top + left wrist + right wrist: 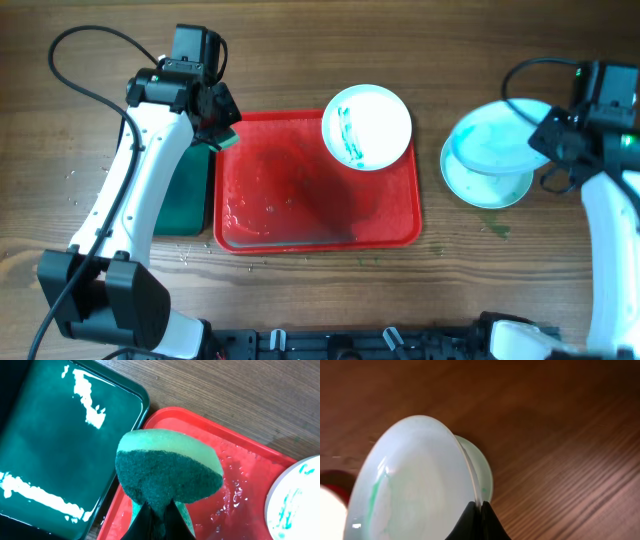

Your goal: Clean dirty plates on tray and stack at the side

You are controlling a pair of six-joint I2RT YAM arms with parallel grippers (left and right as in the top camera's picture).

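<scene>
A white plate (366, 126) streaked with teal smears sits on the back right corner of the red tray (300, 215), also in the left wrist view (295, 502). My left gripper (222, 128) is shut on a green sponge (167, 472) above the tray's back left corner (240, 460). My right gripper (553, 135) is shut on the rim of a pale plate (498, 136), held tilted over another plate (486, 185) lying on the table right of the tray. In the right wrist view the held plate (415, 480) fills the left, the lower plate (482, 467) behind it.
A dark green tray (185, 195) with water in it lies left of the red tray, large in the left wrist view (60, 445). Water droplets wet the red tray. Small green smears mark the table by the right plates (498, 230).
</scene>
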